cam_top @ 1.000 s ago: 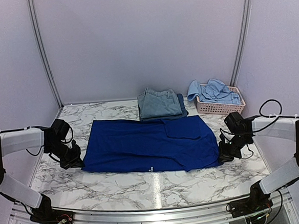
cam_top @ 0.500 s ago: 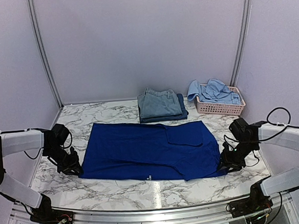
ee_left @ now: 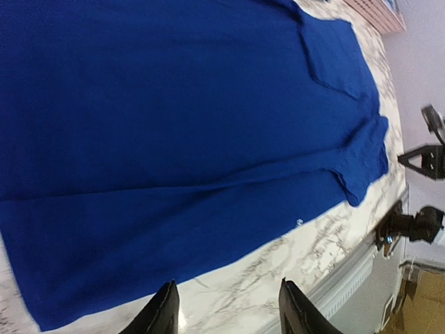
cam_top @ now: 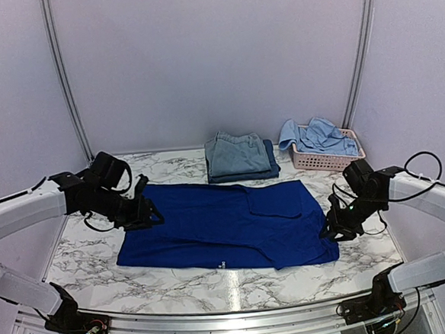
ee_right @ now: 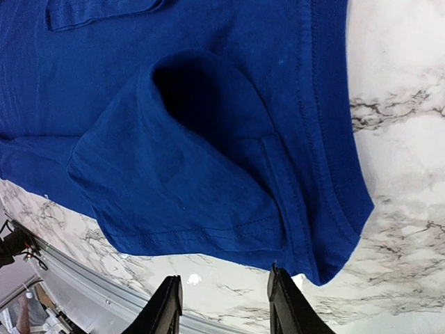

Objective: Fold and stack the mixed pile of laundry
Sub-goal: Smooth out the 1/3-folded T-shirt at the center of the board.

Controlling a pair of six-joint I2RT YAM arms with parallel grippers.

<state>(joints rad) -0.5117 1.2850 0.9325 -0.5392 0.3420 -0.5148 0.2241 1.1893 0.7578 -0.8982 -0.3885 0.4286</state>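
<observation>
Released a moment ago: royal-blue T-shirt (cam_top: 227, 226), spread flat mid-worktop (cam_top: 215, 281), ready for folding. Right tool (cam_top: 329, 234) at 3 o'clock, left tool (cam_top: 149, 213) lifted at 9, both parted and empty. Farther, at 12, folded denim stack (cam_top: 235, 154); at 1, pink basket (cam_top: 327, 161) holding light-blue shirt (cam_top: 317, 136). Nothing blocking.

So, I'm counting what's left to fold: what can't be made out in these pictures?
Folded stack, top view: the denim piece covers the navy piece beneath; piece count unclear.
Basket, top view: the light-blue shirt hides anything under it.
T-shirt, left wrist view: its white mark is too small to read.
</observation>
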